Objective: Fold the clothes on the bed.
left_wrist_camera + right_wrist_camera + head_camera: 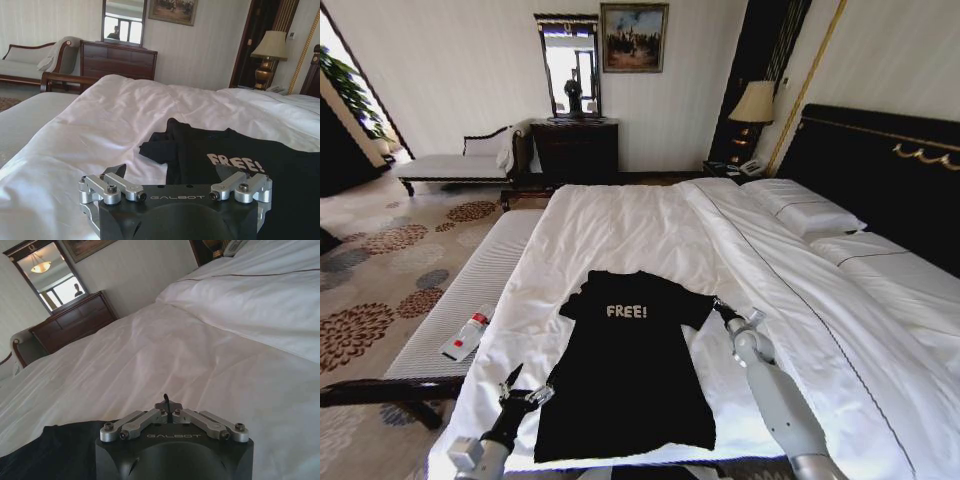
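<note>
The clothes (625, 365) are one black T-shirt with white "FREE!" lettering, lying flat and face up on the bed (620, 225) near its foot end. The same shirt (240, 170) shows in the left wrist view with one sleeve bunched up. My left gripper (527, 388) hovers open just beside the shirt's lower left edge, its fingers (116, 172) spread wide and holding nothing. At the tip of the shirt's right sleeve sits my right gripper (723, 307), shut. Its fingertips (167, 402) pinch the black cloth of the sleeve.
A narrow striped bench (470, 290) runs along the bed's left side and carries a small white and red bottle (467, 335). White pillows (810, 212) and a dark headboard (880, 170) lie to the right. A dresser (575, 148), a lamp (753, 105) and a chaise (455, 165) stand by the far wall.
</note>
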You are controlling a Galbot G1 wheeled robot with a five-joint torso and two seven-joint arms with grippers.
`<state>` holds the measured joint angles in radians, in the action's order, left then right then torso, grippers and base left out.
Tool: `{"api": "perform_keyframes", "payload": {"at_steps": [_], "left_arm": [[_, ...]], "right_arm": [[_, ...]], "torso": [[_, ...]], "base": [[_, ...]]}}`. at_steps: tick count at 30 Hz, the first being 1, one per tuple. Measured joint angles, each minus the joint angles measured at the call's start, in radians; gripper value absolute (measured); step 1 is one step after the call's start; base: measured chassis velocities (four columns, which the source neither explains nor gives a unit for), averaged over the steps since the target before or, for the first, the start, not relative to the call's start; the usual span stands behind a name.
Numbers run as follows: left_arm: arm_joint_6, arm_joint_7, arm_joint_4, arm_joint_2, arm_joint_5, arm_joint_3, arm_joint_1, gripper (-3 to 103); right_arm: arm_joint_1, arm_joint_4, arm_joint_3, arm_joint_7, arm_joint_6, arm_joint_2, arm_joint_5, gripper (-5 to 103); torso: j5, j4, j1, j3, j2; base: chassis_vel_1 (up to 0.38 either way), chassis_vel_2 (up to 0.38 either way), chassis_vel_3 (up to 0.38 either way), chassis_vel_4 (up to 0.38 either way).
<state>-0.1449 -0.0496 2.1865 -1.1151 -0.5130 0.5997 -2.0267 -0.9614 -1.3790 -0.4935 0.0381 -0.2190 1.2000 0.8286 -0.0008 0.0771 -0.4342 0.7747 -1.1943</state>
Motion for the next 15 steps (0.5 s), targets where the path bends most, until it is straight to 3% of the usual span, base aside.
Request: {"api": "perform_keyframes", "payload": {"at_steps": [15], "left_arm": [[-0.008,0.001,0.01,-0.006,-0.005,0.046,-0.027,100]], "right_arm": [[0.045,-0.066,0.242,-0.031,0.02,0.027,-0.111,0]], "torso": [[0.0,-0.0002,0.0,0.0,0.0]], "base": [[0.0,0.0,0.0,0.0]]}}
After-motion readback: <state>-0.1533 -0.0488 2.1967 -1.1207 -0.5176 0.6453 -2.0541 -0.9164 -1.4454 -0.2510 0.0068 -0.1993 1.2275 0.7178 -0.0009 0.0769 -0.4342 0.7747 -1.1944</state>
